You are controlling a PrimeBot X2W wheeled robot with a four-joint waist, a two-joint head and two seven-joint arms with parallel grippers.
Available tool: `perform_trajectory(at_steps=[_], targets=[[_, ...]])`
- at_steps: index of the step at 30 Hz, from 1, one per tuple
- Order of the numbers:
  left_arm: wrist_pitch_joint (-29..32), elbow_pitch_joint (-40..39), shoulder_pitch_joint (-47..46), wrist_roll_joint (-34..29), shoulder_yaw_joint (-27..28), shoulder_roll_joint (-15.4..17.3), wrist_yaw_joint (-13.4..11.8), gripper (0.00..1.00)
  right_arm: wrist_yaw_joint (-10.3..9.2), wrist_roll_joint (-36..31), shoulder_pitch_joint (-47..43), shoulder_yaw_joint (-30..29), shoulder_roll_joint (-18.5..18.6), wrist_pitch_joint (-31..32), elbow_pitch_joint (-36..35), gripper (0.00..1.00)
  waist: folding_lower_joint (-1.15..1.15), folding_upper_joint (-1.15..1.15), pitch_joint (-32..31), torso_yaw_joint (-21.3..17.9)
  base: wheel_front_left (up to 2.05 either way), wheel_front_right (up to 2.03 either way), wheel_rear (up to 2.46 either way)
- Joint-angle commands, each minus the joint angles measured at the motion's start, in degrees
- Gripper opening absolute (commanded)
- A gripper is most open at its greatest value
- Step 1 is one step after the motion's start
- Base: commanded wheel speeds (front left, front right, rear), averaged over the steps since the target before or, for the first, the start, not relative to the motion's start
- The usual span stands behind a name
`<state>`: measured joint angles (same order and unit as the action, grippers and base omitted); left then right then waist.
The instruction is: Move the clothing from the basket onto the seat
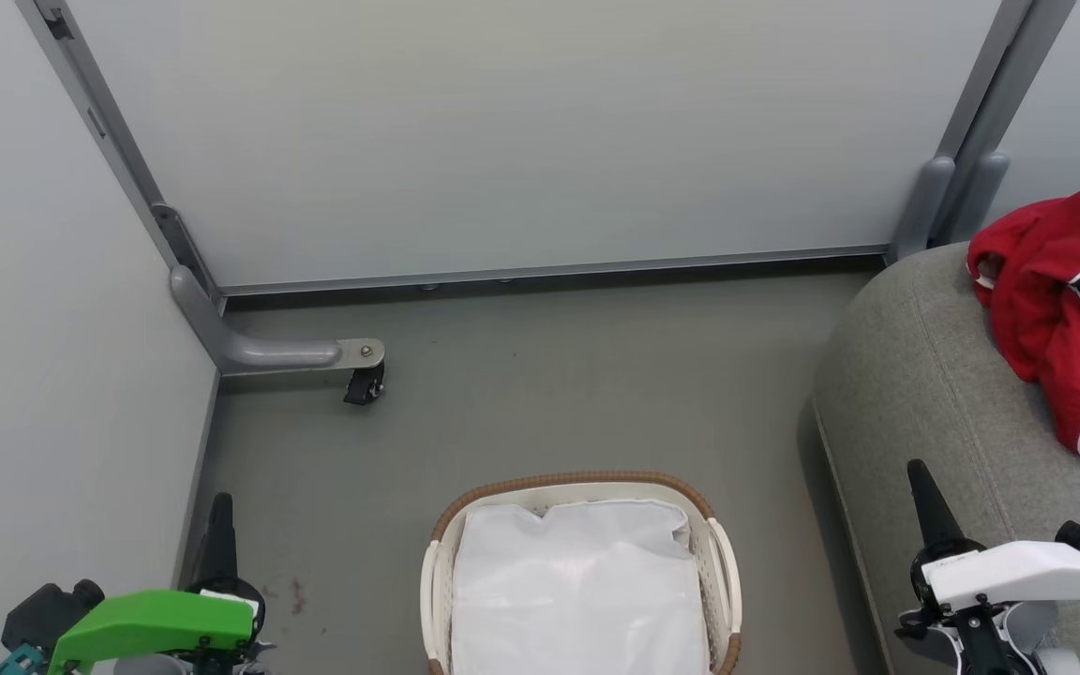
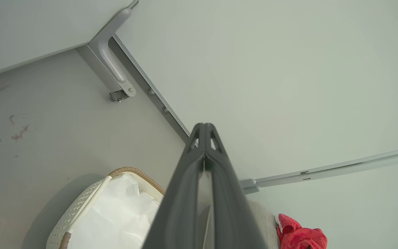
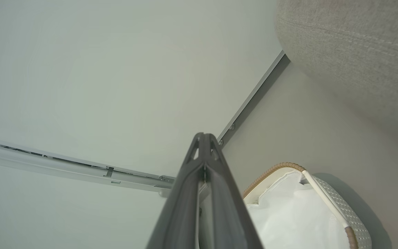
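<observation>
left gripper (image 2: 204, 131) is pinched shut on nothing, fingers meeting at the tips. right gripper (image 3: 204, 138) is the same, shut & empty. both sit low, either side of the basket (image 1: 577, 480): it's just right of the left fingers and left of the right ones. inside i see a white liner sheet (image 1: 577, 581) and no red, so i judge the move done, or v close to it. doing this bit well = don't grab the liner, keep both grippers clear of the rim, and look in from another angle to check nothing red hides under the sheet, since i can't see beneath it. the clothing (image 1: 1060, 319) lies ahead & to the right of the right gripper, well apart from it, heaped on the seat (image 1: 915, 394). it's bright red and crumpled, w/ white stripe trim at the lower hem and a black & white patch showing. the frame edge cuts it off, so i can't tell if it's 1 piece or 2.
</observation>
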<state>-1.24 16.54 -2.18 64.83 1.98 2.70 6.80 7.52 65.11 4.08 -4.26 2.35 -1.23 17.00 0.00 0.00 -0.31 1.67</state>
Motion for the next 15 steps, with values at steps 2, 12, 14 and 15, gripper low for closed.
perform_trajectory(at_steps=[2,12,14,15], targets=[[0.6,-0.9,-1.7,2.3,0.6,0.2,0.3,0.0,-0.02,2.2,1.1,-0.3,0.4,0.6,-0.9,0.0,0.0,0.0,0.0,-0.1,0.0,0.0,0.0],[2.0,-1.2,-2.3,7.4,1.4,0.2,0.4,0.0,-0.03,7.3,1.5,-0.7,0.5,2.1,-1.4,0.0,0.0,0.0,0.1,-0.3,0.0,0.0,0.0],[2.3,-1.3,-2.4,8.4,1.6,0.2,0.4,0.0,-0.03,8.3,1.5,-0.8,0.5,2.4,-1.5,0.0,0.0,0.0,0.1,-0.4,0.0,0.0,0.0],[2.4,-1.3,-2.4,8.9,1.6,0.2,0.4,0.0,-0.03,8.7,1.5,-0.8,0.5,2.5,-1.5,0.0,0.0,0.0,0.1,-0.4,0.0,0.0,0.0]])
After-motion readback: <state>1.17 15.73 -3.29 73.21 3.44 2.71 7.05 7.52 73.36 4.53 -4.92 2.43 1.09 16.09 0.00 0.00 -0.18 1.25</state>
